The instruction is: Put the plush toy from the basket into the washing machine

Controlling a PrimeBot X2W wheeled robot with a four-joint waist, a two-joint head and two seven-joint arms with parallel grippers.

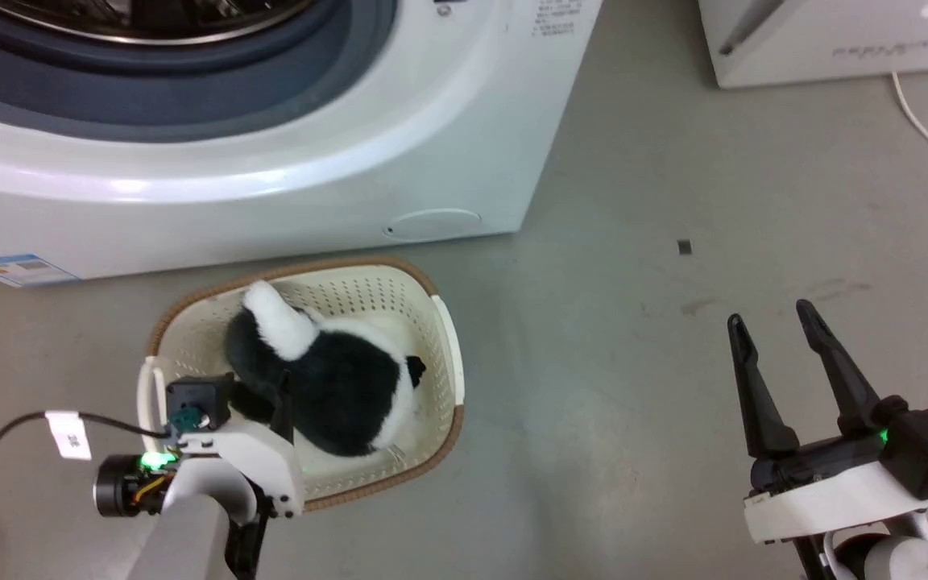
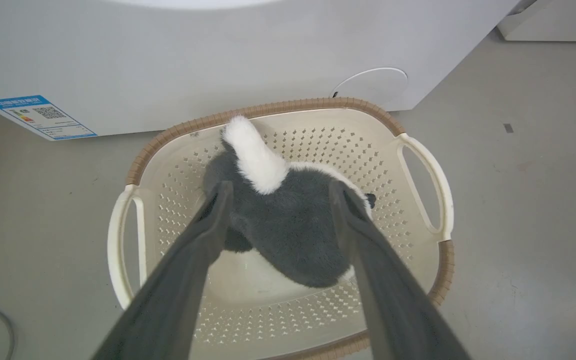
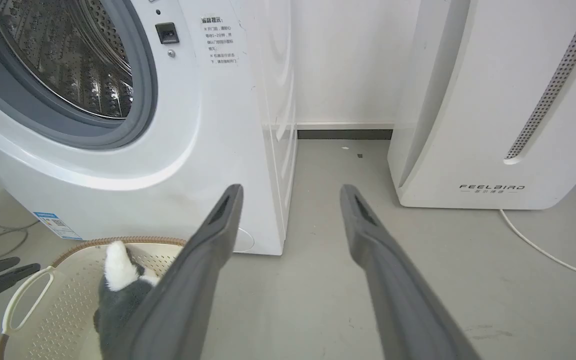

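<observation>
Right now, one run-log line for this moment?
step: pre-grasp | left pincer: open, straddling plush toy in basket | right pincer: open, above floor | washing machine: drum mouth uncovered

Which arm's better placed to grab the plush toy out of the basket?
Left. The left gripper is open over the basket, straddling the plush toy. The right gripper sits open above the floor, away from the basket.
</observation>
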